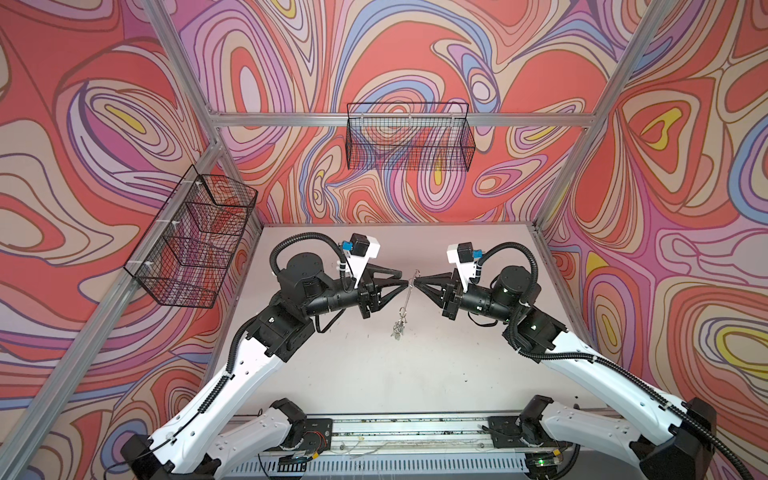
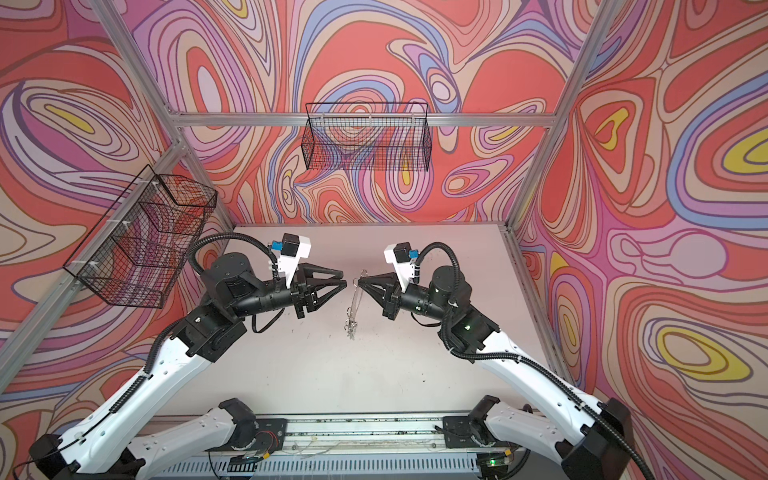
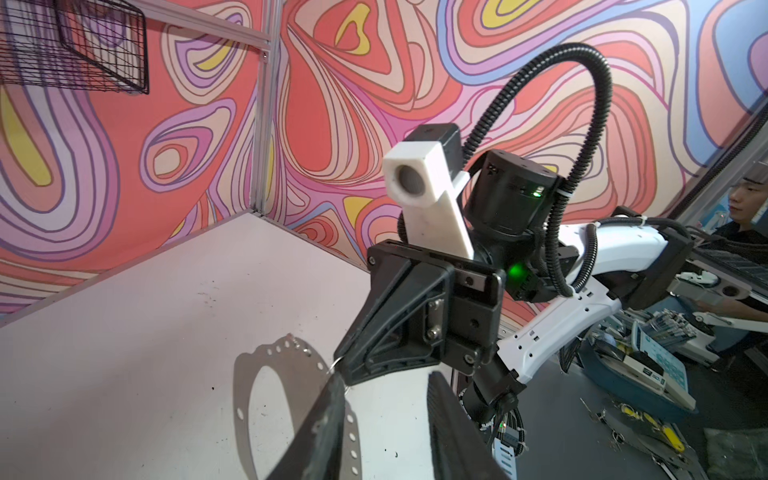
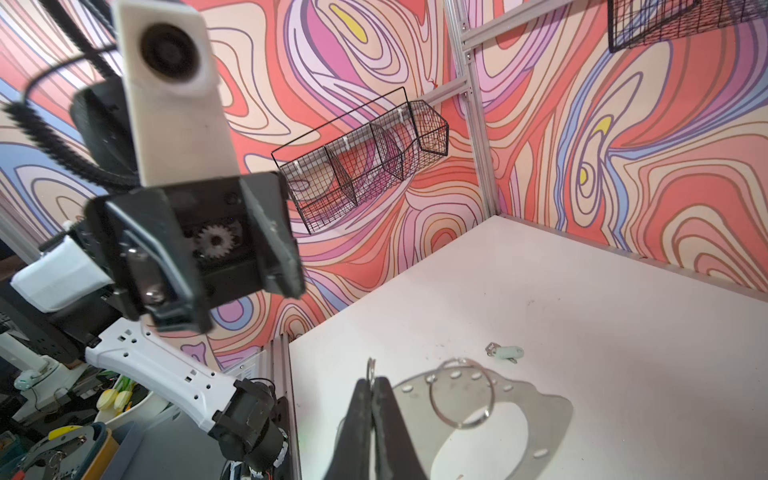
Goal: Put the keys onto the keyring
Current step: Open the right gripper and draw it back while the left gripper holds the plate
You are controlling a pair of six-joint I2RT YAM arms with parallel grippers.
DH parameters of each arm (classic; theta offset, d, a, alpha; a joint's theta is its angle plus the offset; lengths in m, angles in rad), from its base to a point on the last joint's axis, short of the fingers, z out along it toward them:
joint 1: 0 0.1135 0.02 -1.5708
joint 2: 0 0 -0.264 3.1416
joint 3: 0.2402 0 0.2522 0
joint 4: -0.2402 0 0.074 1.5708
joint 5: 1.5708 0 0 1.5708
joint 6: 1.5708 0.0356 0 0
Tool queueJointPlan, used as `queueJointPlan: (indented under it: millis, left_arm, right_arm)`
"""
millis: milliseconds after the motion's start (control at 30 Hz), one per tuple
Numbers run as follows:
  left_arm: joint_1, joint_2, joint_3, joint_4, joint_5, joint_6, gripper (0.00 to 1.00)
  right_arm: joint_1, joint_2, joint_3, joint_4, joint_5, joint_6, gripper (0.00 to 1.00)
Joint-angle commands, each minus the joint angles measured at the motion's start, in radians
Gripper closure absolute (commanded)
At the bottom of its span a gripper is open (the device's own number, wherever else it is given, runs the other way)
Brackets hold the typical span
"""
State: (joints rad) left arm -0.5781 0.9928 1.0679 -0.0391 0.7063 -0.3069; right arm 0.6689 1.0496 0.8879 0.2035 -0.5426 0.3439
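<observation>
The keyring [image 4: 523, 397], a flat shiny oval band with holes along its rim, hangs in the air between both arms. It shows edge-on in both top views [image 1: 408, 296] [image 2: 355, 300]. My right gripper [image 4: 372, 380] [image 1: 415, 281] is shut on a small wire loop [image 4: 371, 368] at the band's rim. A larger wire ring [image 4: 461, 392] dangles from the band. My left gripper [image 3: 386, 376] [image 1: 402, 279] is open, one fingertip [image 3: 337, 380] beside that loop, with nothing between its fingers. Keys [image 1: 397, 330] cluster at the band's lower end. One pale-headed key [image 4: 507, 352] lies on the table.
The white table [image 1: 415, 374] has walls on three sides. A black wire basket [image 1: 409, 137] hangs on the back wall and another [image 1: 191, 241] on the left wall. A person [image 3: 744, 199] and clutter are outside the cell.
</observation>
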Motion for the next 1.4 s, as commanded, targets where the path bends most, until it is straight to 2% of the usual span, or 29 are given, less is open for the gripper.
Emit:
queueJointPlan:
  millis: [0, 300, 567, 900, 1200, 1367]
  left_arm:
    - [0.032, -0.001, -0.037, 0.146, 0.059, -0.117, 0.64]
    - [0.105, 0.041, -0.084, 0.391, 0.216, -0.319, 0.64]
    - [0.107, 0.079, -0.075, 0.458, 0.303, -0.376, 0.66]
    - [0.109, 0.073, -0.098, 0.509, 0.338, -0.403, 0.69]
    - [0.109, 0.101, -0.120, 0.645, 0.405, -0.490, 0.82]
    - [0.108, 0.121, -0.120, 0.730, 0.423, -0.546, 0.82]
  right_arm:
    - [0.002, -0.015, -0.007, 0.113, -0.036, 0.028, 1.00]
    - [0.000, 0.014, 0.031, 0.156, -0.111, -0.002, 1.00]
    - [-0.007, 0.065, 0.070, 0.239, -0.170, 0.040, 1.00]
    - [-0.030, 0.096, 0.065, 0.372, -0.214, 0.131, 1.00]
    - [-0.051, 0.096, 0.052, 0.406, -0.220, 0.162, 1.00]
    - [-0.054, 0.102, 0.051, 0.410, -0.231, 0.168, 1.00]
